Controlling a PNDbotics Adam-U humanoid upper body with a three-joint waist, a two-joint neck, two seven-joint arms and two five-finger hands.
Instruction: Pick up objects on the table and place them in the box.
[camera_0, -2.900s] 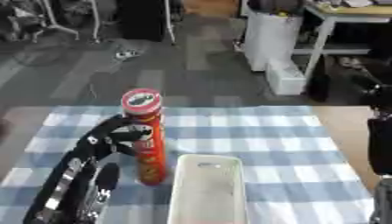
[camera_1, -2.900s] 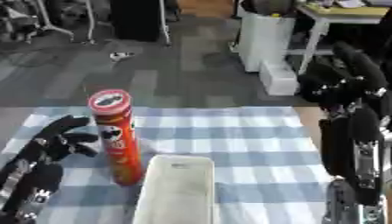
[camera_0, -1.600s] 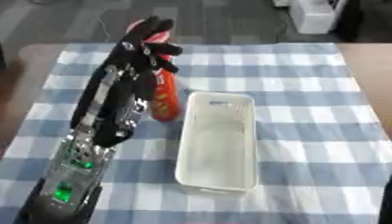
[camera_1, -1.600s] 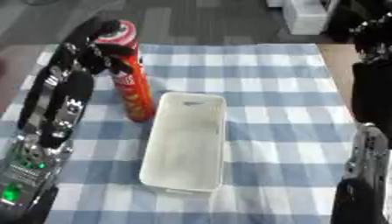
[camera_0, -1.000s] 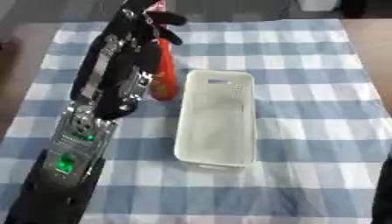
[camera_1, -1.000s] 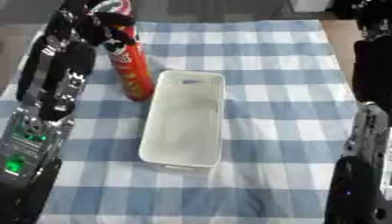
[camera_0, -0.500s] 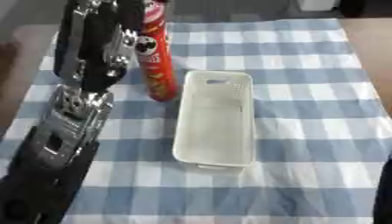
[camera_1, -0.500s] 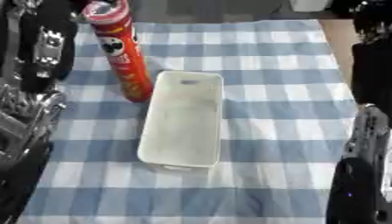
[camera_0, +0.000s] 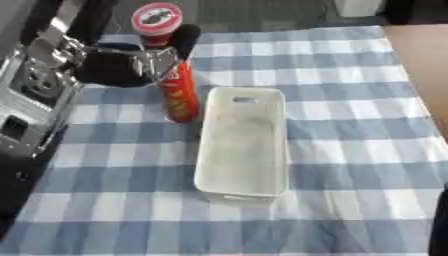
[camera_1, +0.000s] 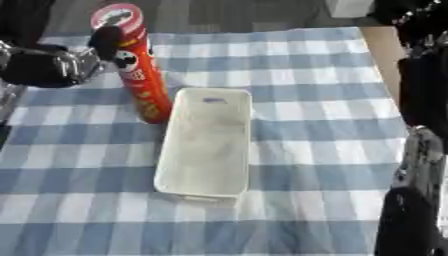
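Nearest, the white box (camera_0: 242, 142) lies empty on the checked tablecloth (camera_0: 350, 125), its long axis running away from the robot. Just beyond its far left corner stands the red chip can (camera_0: 173, 70), upright, its base on the cloth close beside the box wall. The left hand (camera_0: 131, 65) is at the can's upper half from the left, with a finger showing past the can's far side near the lid, but it is open, not curled round the can. The box lies to the can's right and nearer, so the can likely has to be laid along that axis. The right arm (camera_1: 424, 85) stands well apart at the right edge, its hand only partly shown
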